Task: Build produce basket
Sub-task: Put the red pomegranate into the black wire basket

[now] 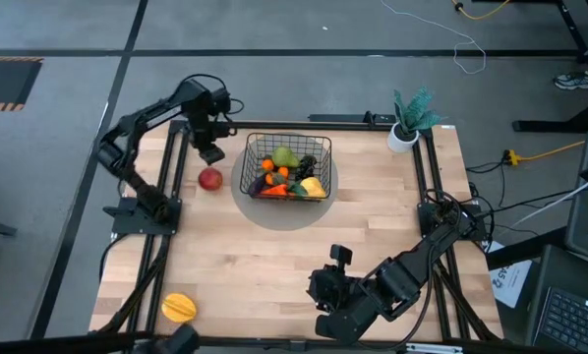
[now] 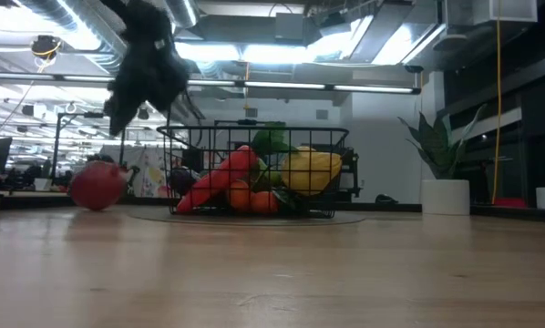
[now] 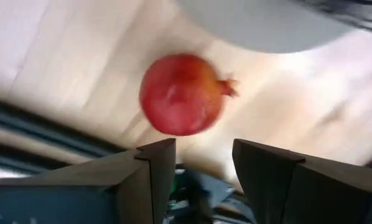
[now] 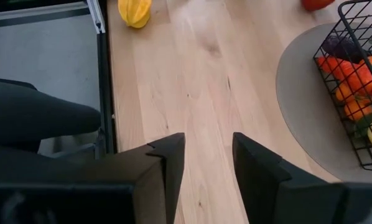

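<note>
Left gripper (image 1: 210,154) hangs above the wooden table (image 1: 274,256) with its fingers (image 3: 155,165) apart and empty — directly beneath it lies a red fruit (image 1: 210,179), just beside the round grey mat (image 1: 274,211) that carries the basket (image 1: 288,165). On the mat, the basket stands upright and holds the produce (image 1: 289,177) — orange, green, yellow and purple pieces piled inside the wire walls. Well apart from the basket, a yellow-orange fruit (image 1: 179,308) lies at the table's near left corner, the right gripper (image 4: 208,163) waits at the near edge with fingers parted on nothing, and a potted plant (image 1: 409,120) stands at the far right corner.
</note>
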You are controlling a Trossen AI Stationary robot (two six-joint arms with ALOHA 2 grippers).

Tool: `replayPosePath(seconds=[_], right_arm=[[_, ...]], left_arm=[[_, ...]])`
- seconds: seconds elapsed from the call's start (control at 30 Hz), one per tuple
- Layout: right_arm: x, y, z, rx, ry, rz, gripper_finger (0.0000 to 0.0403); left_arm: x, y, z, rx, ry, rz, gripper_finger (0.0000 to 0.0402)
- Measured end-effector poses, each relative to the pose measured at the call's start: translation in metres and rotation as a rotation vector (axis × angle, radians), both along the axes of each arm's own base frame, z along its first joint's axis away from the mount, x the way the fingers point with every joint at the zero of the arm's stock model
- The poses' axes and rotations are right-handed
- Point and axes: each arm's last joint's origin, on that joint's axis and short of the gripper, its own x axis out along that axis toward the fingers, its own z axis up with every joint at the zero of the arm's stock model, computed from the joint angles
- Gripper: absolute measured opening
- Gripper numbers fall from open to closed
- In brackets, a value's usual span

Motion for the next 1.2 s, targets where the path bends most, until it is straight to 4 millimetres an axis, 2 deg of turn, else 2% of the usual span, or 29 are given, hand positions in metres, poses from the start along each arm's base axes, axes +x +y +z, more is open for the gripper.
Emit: replayPosePath(seconds=[0.23, 0.37, 0.53, 0.7, 0.77, 0.87, 0.97, 1.07, 1.2], right_arm=[[0.0, 0.0, 0.0, 0.0, 0.0, 0.0, 0.0124], [0.0, 0.001, 0.0, 0.0, 0.0, 0.001, 0.0124], [-0.002, 0.002, 0.0, 0.0, 0.0, 0.006, 0.0124], [-0.002, 0.002, 0.0, 0.0, 0.0, 0.006, 0.0124], [-0.002, 0.002, 0.0, 0.0, 0.0, 0.006, 0.0124], [-0.001, 0.002, 0.0, -0.006, -0.007, -0.004, 0.0124], [-0.001, 0.001, 0.001, -0.027, -0.029, -0.028, 0.0124], [-0.001, 0.001, 0.001, -0.007, -0.042, -0.064, 0.0124], [0.0, 0.0, 0.001, 0.026, -0.049, -0.099, 0.0124]], left_arm=[[-0.013, -0.05, 0.052, 0.127, -0.191, 0.02, 0.0149], [-0.03, -0.085, 0.08, 0.226, -0.295, 0.036, 0.0149], [-0.052, -0.124, 0.106, 0.355, -0.491, 0.005, 0.0149], [-0.074, -0.152, 0.122, 0.444, -0.677, 0.051, 0.0149], [-0.081, -0.16, 0.115, 0.418, -0.688, 0.079, 0.0149], [-0.081, -0.169, 0.082, 0.303, -0.666, 0.069, 0.0149], [-0.065, -0.175, 0.031, 0.178, -0.687, 0.051, 0.0149], [-0.042, -0.184, -0.008, 0.043, -0.845, -0.008, 0.0149], [-0.026, -0.201, -0.012, -0.128, -1.07, -0.147, 0.0145]])
